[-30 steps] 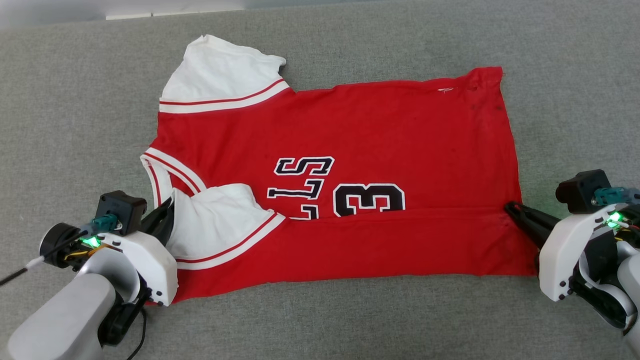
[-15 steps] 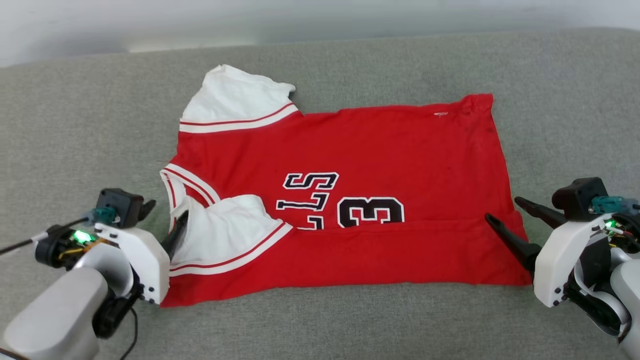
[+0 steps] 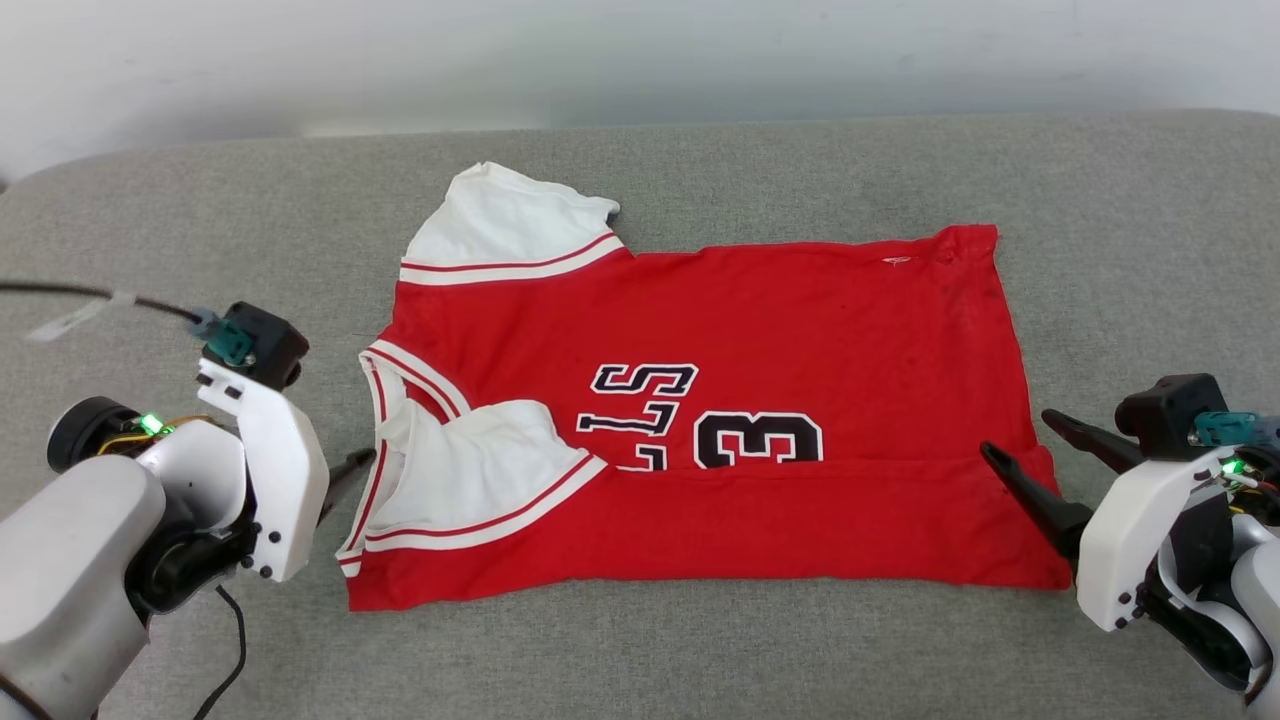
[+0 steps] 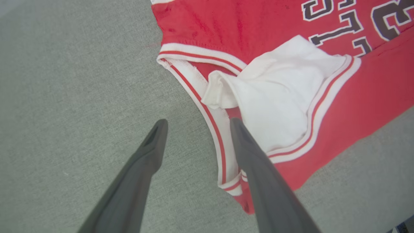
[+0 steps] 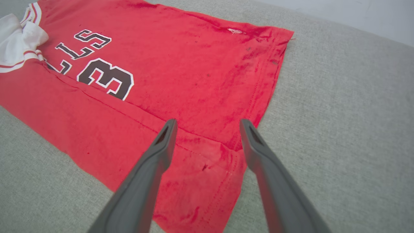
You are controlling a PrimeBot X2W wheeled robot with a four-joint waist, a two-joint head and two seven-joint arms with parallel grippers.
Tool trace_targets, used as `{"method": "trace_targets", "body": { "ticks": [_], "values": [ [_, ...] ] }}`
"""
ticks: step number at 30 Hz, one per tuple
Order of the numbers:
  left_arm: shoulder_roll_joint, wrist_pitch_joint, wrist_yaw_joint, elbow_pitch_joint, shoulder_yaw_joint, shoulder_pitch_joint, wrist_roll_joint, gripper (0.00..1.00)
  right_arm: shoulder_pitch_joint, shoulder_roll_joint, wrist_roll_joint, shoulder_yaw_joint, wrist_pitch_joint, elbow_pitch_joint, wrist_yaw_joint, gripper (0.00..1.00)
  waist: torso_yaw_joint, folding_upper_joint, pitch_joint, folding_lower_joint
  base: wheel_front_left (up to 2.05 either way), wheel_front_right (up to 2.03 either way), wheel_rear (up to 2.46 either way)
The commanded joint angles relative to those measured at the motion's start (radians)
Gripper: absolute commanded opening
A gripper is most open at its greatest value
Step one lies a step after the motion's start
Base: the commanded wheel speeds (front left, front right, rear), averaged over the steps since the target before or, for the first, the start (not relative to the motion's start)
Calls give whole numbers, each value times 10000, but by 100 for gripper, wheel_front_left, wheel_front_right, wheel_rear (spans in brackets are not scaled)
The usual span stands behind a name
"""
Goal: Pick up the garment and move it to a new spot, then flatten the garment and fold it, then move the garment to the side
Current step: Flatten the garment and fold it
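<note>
Garment point(image 3: 850, 330) fold partly hides its lettering point(image 3: 785, 440).

The tabletop point(image 3: 700, 660) is covered in grey woven fabric and rounds off at its far edge. The garment point(image 3: 800, 320) lies spread flat on it, neck to the left and hem to the right. Its near edge is folded up over the lower part of the black lettering point(image 3: 700, 420), and white short sleeves show at both armholes.
</note>
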Motion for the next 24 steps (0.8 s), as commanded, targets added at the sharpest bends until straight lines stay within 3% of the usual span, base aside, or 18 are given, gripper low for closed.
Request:
{"method": "trace_targets", "body": {
  "ticks": [1, 6, 11, 18, 24],
  "values": [
    [90, 640, -73, -146, -80, -207, -283, 100, 40, 59, -10, -47, 21, -61, -7, 100, -4, -1, 7, 0, 0, 0, 0],
    [306, 3046, -12, -554, -409, -542, -1136, 100, -36, 166, -72, -24, 117, -176, -7, 100, -116, -1, 111, 0, 0, 0, 0],
    [268, 4175, 234, -532, -648, -517, -1552, 100, -281, 272, -44, 125, 230, -185, -7, 100, -340, -1, 311, 0, 0, 0, 0],
    [66, 4507, 393, 222, -1000, -24, -1631, 100, -641, 391, 45, 477, 291, -31, -7, 100, -696, -1, 588, 0, 0, 0, 0],
    [-159, 4317, 200, 853, -1185, 511, -1829, 100, -861, 418, 190, 728, 221, 130, -7, 100, -816, -1, 608, 0, 0, 0, 0]
  ]
}}
